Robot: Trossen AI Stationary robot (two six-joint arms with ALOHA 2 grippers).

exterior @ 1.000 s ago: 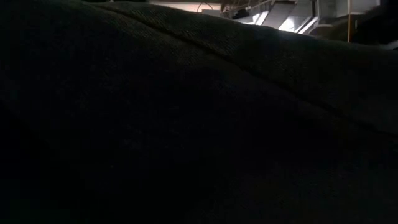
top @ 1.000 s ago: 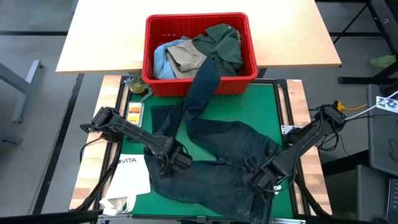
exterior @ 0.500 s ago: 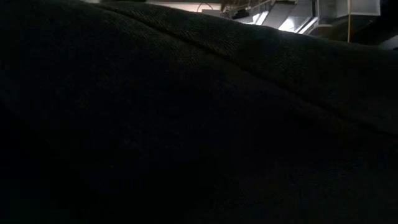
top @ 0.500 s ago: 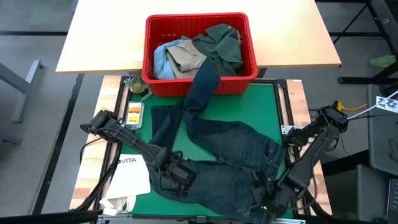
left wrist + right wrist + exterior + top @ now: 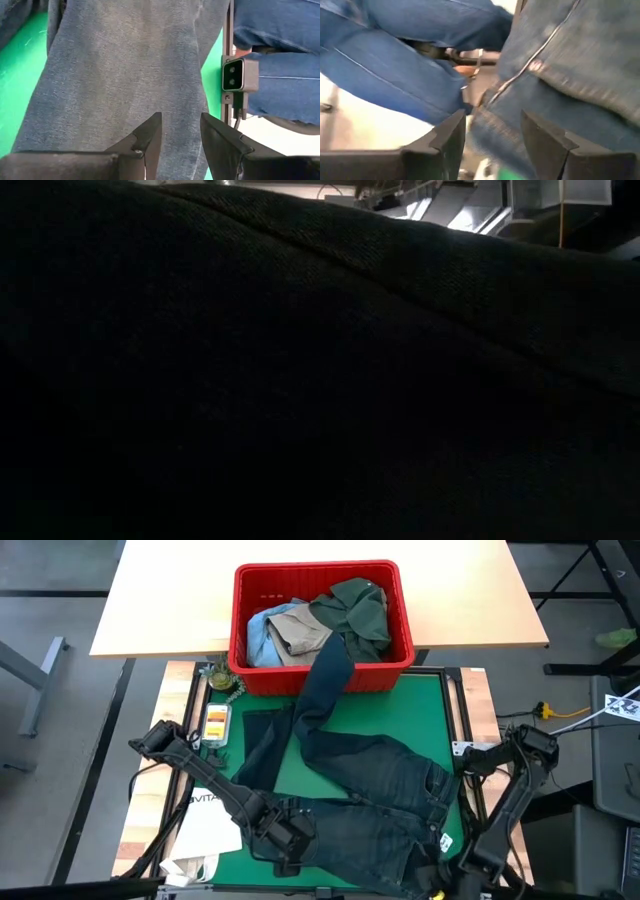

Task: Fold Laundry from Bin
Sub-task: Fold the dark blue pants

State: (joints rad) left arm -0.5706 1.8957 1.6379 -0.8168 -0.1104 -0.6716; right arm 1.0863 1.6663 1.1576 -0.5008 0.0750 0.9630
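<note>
Here, dark jeans (image 5: 370,790) sprawl across green mat (image 5: 425,710), one leg trailing back into red bin (image 5: 322,675). Waistband end by right tool. Left gripper (image 5: 180,132) over denim, jaws parted, empty. Right gripper (image 5: 492,130) at near hem, also open.

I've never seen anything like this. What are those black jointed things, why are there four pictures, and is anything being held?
They are two robot arms, each ending in a two-finger gripper. One camera looks straight down: a red bin of laundry stands at the far end, and dark jeans trail from it across the green mat. A white paper bag lies at the left.

The nearly black picture comes from a table-level camera, blocked by cloth.

The other two cameras ride on the wrists. The left gripper hangs over the jeans, fingers apart, holding nothing. The right gripper is at the jeans' near edge, also open. Blue-jeaned legs show beyond the table.
</note>
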